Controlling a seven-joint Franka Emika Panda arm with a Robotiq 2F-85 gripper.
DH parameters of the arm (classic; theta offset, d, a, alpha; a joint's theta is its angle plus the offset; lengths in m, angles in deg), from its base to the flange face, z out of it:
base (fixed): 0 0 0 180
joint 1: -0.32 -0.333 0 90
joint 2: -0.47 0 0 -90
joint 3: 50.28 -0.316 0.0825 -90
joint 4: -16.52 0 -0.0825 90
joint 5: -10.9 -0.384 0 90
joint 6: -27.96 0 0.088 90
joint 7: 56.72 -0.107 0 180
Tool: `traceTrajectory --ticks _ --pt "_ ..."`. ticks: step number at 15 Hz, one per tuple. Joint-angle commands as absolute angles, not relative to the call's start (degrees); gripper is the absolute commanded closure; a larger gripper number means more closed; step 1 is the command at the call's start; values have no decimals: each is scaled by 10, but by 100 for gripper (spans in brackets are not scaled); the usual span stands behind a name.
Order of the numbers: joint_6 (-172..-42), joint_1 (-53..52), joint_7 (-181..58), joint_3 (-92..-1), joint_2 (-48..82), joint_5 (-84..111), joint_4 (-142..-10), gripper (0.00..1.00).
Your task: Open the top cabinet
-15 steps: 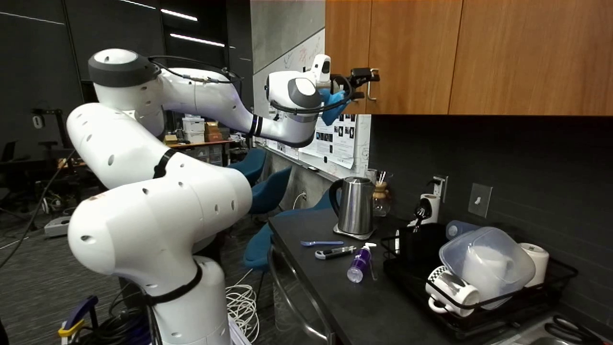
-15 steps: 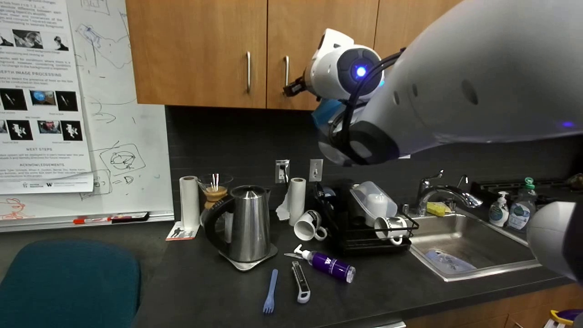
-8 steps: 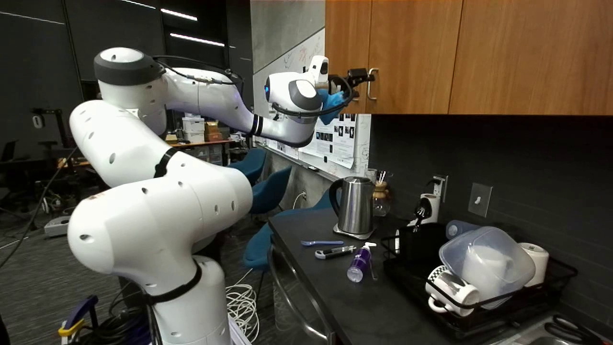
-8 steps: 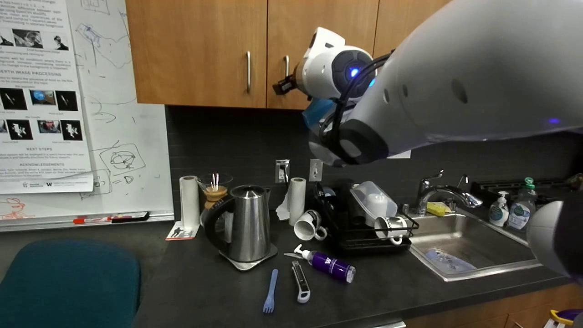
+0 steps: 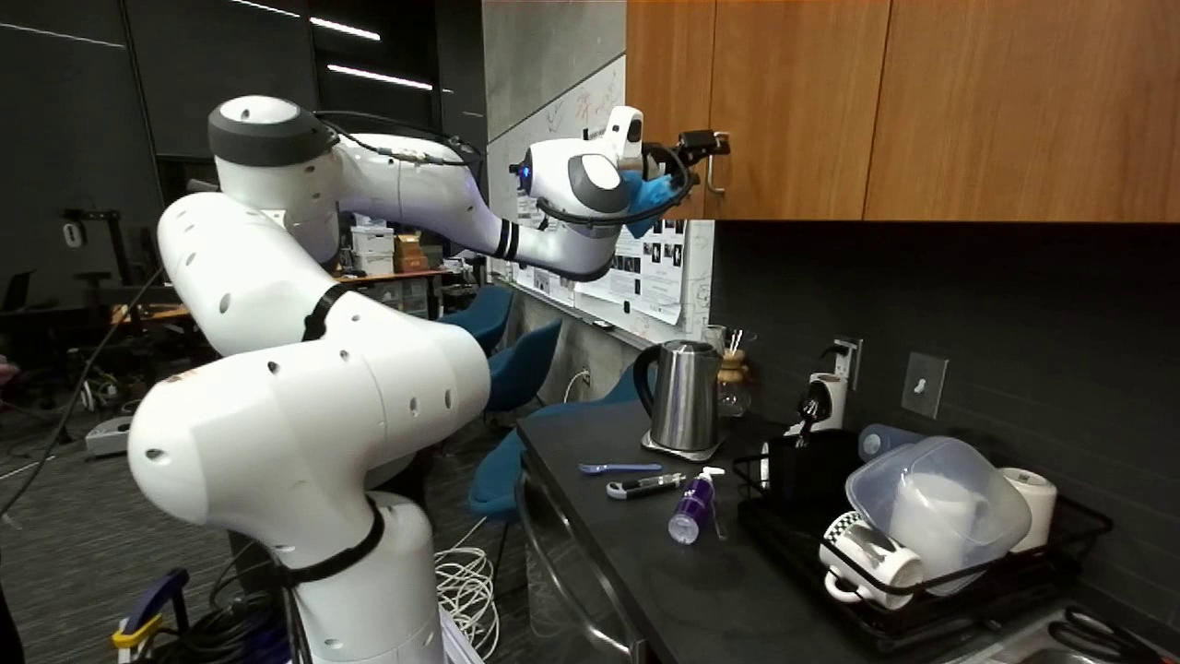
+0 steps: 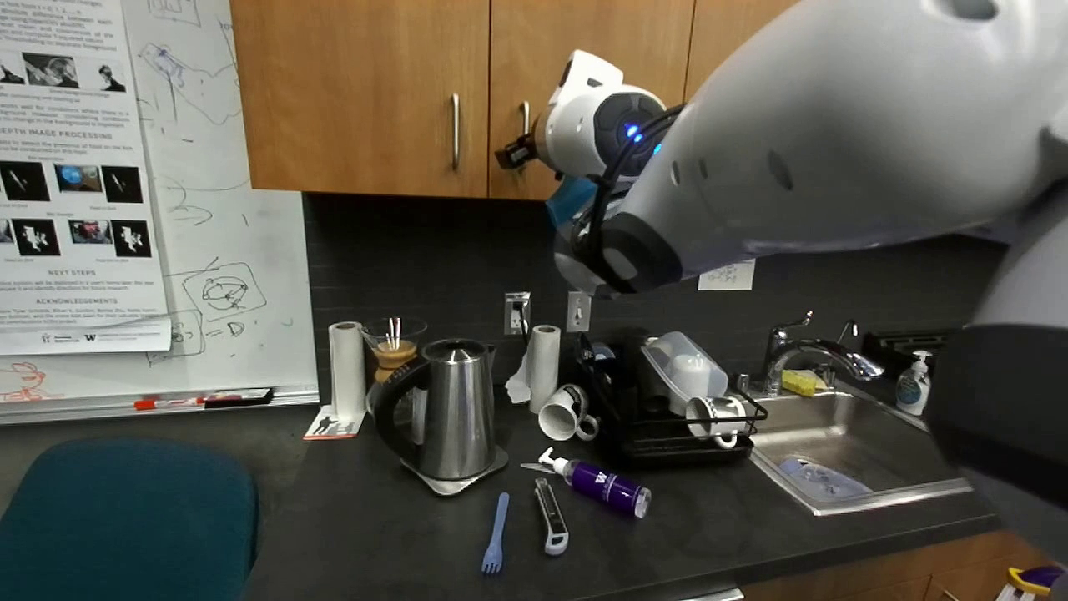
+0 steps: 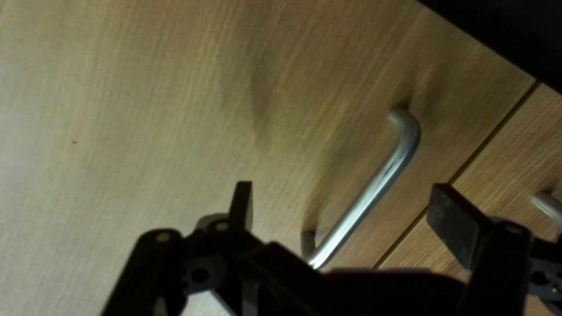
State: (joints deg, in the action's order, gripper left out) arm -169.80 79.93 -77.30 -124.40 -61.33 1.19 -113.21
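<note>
"That arm (image 5: 406,397) sits nearer the cabinet (image 5: 802,101) now than a moment ago, see?"

"Cabinet's on the wall (image 6: 400,250) over the table (image 6: 392,542), doors (image 6: 359,92) closed, right?"

"Yes, closed. And the end effector (image 7: 341,195)?"

"Spread. Its fingers (image 7: 454,224) stand well apart, and in the wrist view a handle (image 7: 369,197) shows between them. How deep it sits there, I can't tell."

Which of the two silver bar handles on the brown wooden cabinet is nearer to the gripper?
The silver bar handle framed by the open black gripper in the wrist view. The other handle lies outside its fingers, across the dark door seam.
</note>
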Motion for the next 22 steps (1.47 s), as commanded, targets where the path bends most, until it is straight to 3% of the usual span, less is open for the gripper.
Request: traceTrajectory --ticks 1,7,8,9,13,18,22 --pt "-1706 832 -746 -1264 -584 7 -1096 0" --pt "-1705 874 -742 -1291 -567 11 -1057 0" --pt "-1705 880 -742 -1293 -566 11 -1051 9" --pt "-1705 886 -741 -1296 -565 10 -1045 27" --pt "-1700 885 -734 -1297 -563 10 -1042 36" --pt "-1698 873 -733 -1291 -564 8 -1051 64" --pt "-1698 863 -733 -1283 -567 5 -1066 93"
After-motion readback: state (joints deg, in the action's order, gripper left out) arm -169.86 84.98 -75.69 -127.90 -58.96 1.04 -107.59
